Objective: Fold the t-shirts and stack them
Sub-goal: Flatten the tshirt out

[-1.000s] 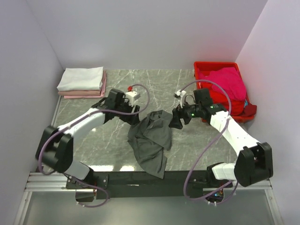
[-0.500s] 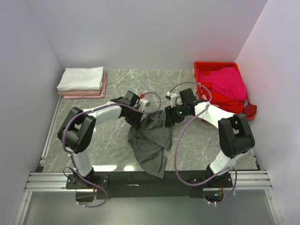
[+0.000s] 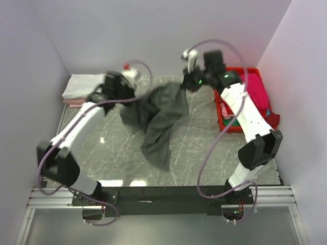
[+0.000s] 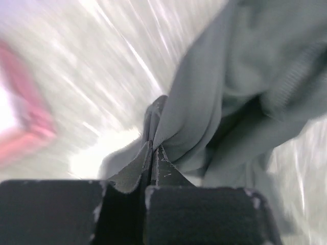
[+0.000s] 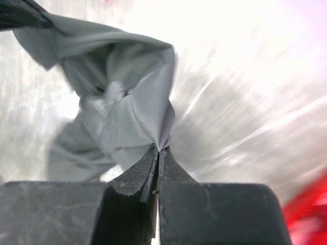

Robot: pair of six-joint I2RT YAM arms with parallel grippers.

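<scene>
Both arms have swung up and away from the near edge since a second ago, lifting the grey t-shirt (image 3: 159, 109) off the table (image 3: 204, 153), where it lay crumpled between them. Now the left hand (image 3: 125, 97) is clamped shut on one bunched edge of the cloth; its wrist view shows the fabric pinched between the two tips and spreading away beyond them. Across from it, the right hand (image 3: 188, 84) is likewise closed tight on a fold at the opposite upper edge, with the weave caught right at its tips. Between the two hands the shirt hangs stretched, and below them its lower part trails down toward the table; blur hides whether the hem touches it. Beyond the left hand, toward the far left corner, sits a folded stack (image 3: 84, 87) of white over pale pink tees. Just to the right of the right hand stands a red crate (image 3: 231, 126) with magenta cloth (image 3: 258, 94) heaped inside
</scene>
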